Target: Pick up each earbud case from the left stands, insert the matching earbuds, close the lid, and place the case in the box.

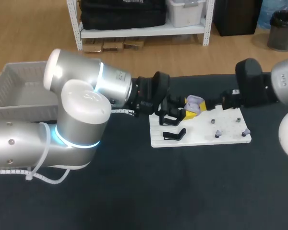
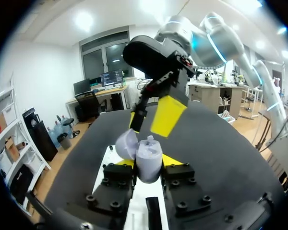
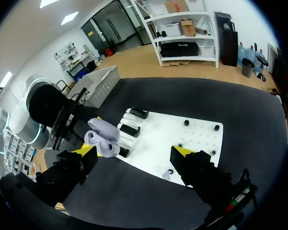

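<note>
Box [image 1: 19, 91] of grey mesh lies at the far left. At centre, the left gripper [image 1: 187, 112] has its fingers clamped on the open-lidded lavender earbud case [image 1: 196, 102], above the white board [image 1: 201, 136]. Just right of it, the right gripper [image 1: 210, 104] hangs with fingers spread apart.

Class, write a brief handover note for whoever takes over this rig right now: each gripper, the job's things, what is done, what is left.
Left gripper: jaws shut on the lavender earbud case, lid open, held above the white board.
Right gripper: jaws open, empty, close to the case.
Done: case off its stand.
Left: insert earbuds, close lid, place in box.
</note>
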{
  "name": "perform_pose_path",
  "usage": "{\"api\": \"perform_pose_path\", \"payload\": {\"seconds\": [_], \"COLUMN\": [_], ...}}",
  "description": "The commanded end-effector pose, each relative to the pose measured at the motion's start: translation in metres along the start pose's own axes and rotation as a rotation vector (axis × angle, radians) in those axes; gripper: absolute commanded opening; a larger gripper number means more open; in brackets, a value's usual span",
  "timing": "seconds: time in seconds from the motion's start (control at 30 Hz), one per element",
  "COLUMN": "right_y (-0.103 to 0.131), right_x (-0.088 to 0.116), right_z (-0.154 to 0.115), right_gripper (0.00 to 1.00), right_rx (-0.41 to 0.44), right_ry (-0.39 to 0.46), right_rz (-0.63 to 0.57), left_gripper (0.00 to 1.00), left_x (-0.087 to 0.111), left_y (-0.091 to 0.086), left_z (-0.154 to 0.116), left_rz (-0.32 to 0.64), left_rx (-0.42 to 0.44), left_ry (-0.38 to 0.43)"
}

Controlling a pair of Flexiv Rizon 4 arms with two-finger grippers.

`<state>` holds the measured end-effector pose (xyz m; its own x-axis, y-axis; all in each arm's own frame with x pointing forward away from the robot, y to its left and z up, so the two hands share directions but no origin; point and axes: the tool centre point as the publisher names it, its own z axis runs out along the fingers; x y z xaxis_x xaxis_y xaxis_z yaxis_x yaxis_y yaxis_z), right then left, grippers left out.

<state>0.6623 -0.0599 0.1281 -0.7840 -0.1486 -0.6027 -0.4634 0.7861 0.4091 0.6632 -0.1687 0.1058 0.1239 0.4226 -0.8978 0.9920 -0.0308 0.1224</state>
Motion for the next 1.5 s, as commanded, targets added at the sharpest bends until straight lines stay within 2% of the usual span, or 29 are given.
{"api": "perform_pose_path", "payload": {"seconds": [0.03,0.1,0.13,0.27,0.33,0.47,0.6,0.77,0.9,0.97,1.03,1.5], "right_y": [-0.001,-0.002,-0.004,-0.013,-0.022,-0.033,-0.042,-0.056,-0.069,-0.072,-0.072,-0.077], "right_x": [-0.001,-0.001,0.0,0.006,0.009,0.017,0.027,0.042,0.057,0.061,0.061,0.066], "right_z": [-0.004,-0.008,-0.01,-0.019,-0.023,-0.026,-0.029,-0.038,-0.047,-0.052,-0.052,-0.049], "right_gripper": [1.0,1.0,1.0,1.0,1.0,1.0,1.0,1.0,1.0,1.0,1.0,1.0], "right_rx": [0.062,0.077,0.122,0.198,0.221,0.288,0.315,0.41,0.457,0.513,0.513,0.52], "right_ry": [0.004,0.009,0.018,0.086,0.079,0.129,0.164,0.234,0.245,0.259,0.259,0.268], "right_rz": [-0.03,-0.051,-0.081,-0.122,-0.115,-0.119,-0.116,-0.162,-0.167,-0.163,-0.163,-0.173], "left_gripper": [0.0,0.0,0.0,0.0,0.0,0.0,0.0,0.0,0.0,0.0,0.0,0.0], "left_x": [0.003,0.001,0.0,-0.005,-0.008,-0.016,-0.024,-0.039,-0.048,-0.051,-0.053,-0.053], "left_y": [-0.005,-0.006,-0.006,-0.008,-0.008,-0.011,-0.015,-0.023,-0.027,-0.028,-0.028,-0.028], "left_z": [-0.005,-0.011,-0.014,-0.028,-0.033,-0.045,-0.051,-0.061,-0.056,-0.052,-0.047,-0.047], "left_rz": [-0.013,-0.032,-0.039,-0.07,-0.091,-0.132,-0.162,-0.159,-0.141,-0.138,-0.138,-0.138], "left_rx": [-0.002,-0.005,-0.007,-0.002,-0.006,-0.014,-0.021,-0.068,-0.081,-0.081,-0.11,-0.11], "left_ry": [-0.025,-0.07,-0.092,-0.169,-0.199,-0.272,-0.292,-0.331,-0.35,-0.367,-0.369,-0.369]}}
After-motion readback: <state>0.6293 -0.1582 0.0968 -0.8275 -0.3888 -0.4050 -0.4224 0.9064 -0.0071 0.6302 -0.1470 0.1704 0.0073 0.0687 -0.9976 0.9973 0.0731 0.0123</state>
